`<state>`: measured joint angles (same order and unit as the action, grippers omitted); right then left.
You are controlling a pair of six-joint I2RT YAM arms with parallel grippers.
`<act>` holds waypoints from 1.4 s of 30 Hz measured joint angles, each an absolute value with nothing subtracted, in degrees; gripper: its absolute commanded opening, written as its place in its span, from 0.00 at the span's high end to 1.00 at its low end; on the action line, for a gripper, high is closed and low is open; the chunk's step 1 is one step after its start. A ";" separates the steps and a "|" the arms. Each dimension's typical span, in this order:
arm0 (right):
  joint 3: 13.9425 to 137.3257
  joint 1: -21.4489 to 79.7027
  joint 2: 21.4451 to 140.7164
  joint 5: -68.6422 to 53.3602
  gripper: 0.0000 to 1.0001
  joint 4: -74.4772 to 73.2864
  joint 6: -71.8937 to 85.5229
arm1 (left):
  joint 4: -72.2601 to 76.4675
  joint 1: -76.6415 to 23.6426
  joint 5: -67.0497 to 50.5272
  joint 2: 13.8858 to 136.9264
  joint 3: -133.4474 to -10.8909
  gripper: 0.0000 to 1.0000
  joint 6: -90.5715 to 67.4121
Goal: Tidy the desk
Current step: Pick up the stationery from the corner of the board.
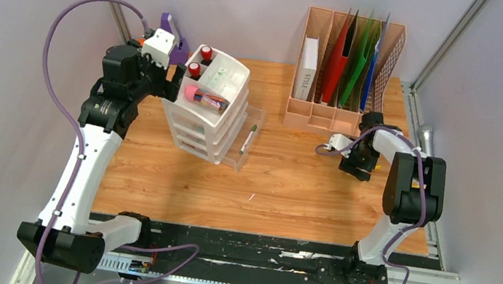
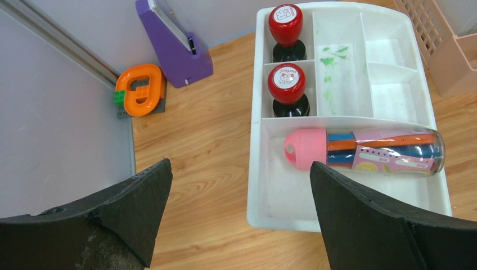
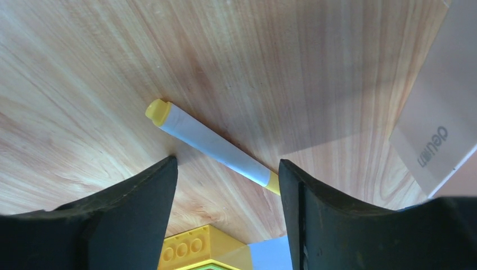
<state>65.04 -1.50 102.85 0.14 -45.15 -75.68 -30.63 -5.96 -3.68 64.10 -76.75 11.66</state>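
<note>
The desk (image 1: 287, 183) is light wood planks between grey walls. My right gripper (image 3: 228, 163) is low over it, just in front of the pink file holder (image 1: 347, 59), its jaws apart around a white marker with yellow ends (image 3: 208, 143) that lies slantwise on the wood. The right finger covers one end of the marker, and no grip shows. My left gripper (image 2: 241, 166) hangs wide open and empty over the near corner of the white drawer unit's top tray (image 2: 256, 169). That tray holds two red stamps (image 2: 287, 90) and a pink-capped tube of pens (image 2: 365, 152).
A yellow toy brick (image 3: 197, 244) sits just to the right of my right fingers. A purple device (image 2: 174, 48) and an orange ring block (image 2: 140, 87) stand in the back left corner. The drawer unit's lowest drawer is pulled out with a green-tipped pen (image 1: 252, 135) in it.
</note>
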 measured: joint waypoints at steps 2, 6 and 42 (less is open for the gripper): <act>65.30 -1.41 103.31 0.49 0.45 -45.69 -76.40 | -30.61 -5.96 -3.51 64.10 -76.75 0.00 11.66; 66.26 -1.19 104.53 1.02 0.55 -47.62 -76.99 | -30.63 -5.96 -3.07 64.10 -76.75 0.00 11.66; 70.57 3.42 105.84 -10.81 0.19 -55.61 -65.01 | -30.61 -5.96 -2.72 63.61 -76.75 0.00 11.66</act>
